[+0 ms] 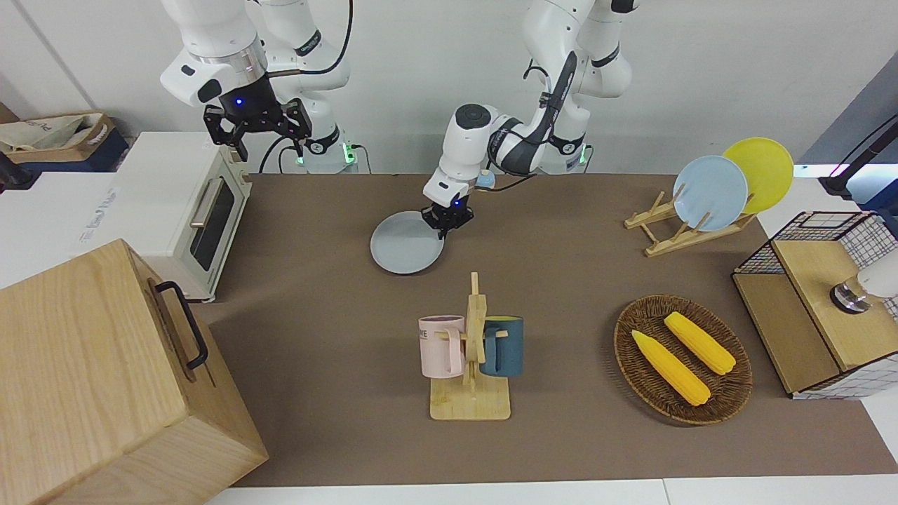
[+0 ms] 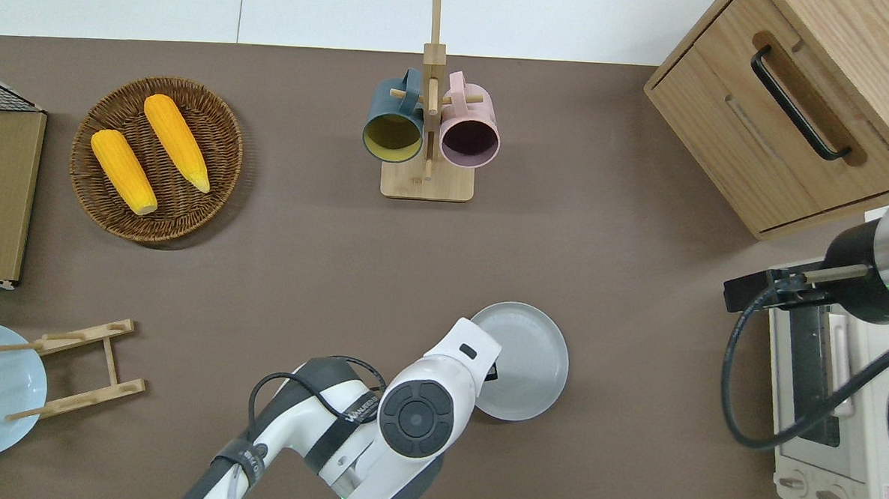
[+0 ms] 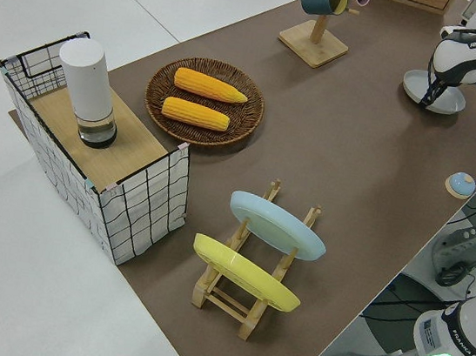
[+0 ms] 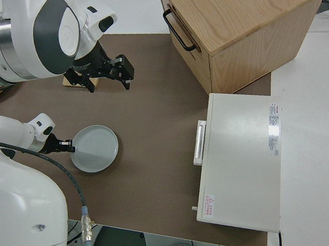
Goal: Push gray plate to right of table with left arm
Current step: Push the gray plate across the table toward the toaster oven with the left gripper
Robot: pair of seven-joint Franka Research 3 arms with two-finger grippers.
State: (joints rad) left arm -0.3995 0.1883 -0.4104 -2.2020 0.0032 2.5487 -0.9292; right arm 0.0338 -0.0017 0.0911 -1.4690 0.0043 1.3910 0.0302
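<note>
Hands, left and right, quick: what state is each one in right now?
Left hand: at the round pale blue-gray plate's rim; shut, pinching it.
Right hand: open, empty, parked.

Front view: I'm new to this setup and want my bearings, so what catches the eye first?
The left arm bends low mid-table, its left gripper at the rim of the gray plate. Farther from the robots stands a mug stand with two mugs, and toward the left arm's end lies a wicker basket holding two corn cobs.

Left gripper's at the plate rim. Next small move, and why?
Probably keep sliding toward the right arm's end. The left gripper sits at the gray plate's rim on the left arm's side, and the plate is mid-table, with bare table before the oven.
</note>
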